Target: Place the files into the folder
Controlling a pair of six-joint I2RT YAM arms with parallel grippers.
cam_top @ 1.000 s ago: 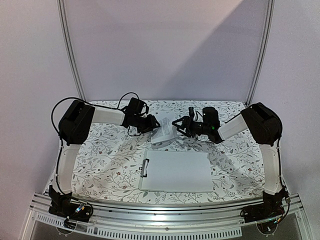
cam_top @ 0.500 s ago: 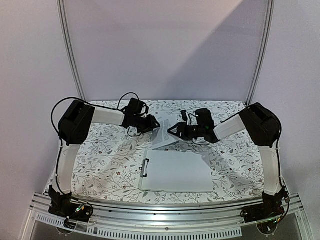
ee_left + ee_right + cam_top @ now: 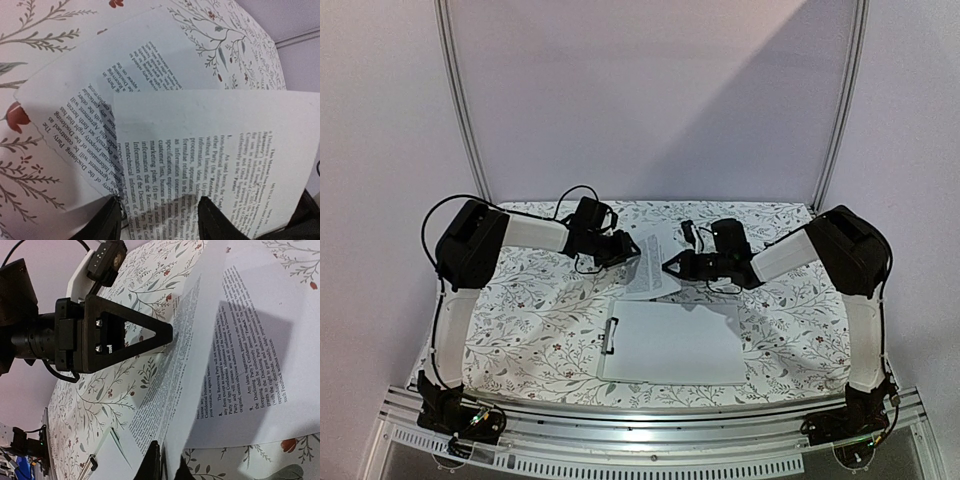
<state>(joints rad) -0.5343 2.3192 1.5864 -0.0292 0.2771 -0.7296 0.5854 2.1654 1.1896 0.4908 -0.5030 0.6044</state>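
At the far middle of the bench (image 3: 520, 320), the files (image 3: 650, 268) are sitting between the two arms, well beyond the folder (image 3: 670, 342), which is lying flat nearer the bases with its clip (image 3: 611, 335) at the left edge. The right pincer (image 3: 165, 467) is nipping the edge of the top sheet (image 3: 195, 355), fingers all but together on the paper, and is holding it raised and slanting over a second sheet (image 3: 260, 340) that is lying flat on the cloth. The left pincer (image 3: 164, 222) is facing the raised sheet from the other side with its fingers standing clearly apart. The paper's edge is running between them, but whether either finger is touching it cannot be told. The step in hand appears to be lifting one sheet clear for carrying to the folder. To do it well, the left pincer should probably be closing on its edge before any travel, so that the paper is spanning two grips rather than drooping. Both arms should then be moving together toward the bases, clearing the clip and lowering the sheet squarely onto the board.
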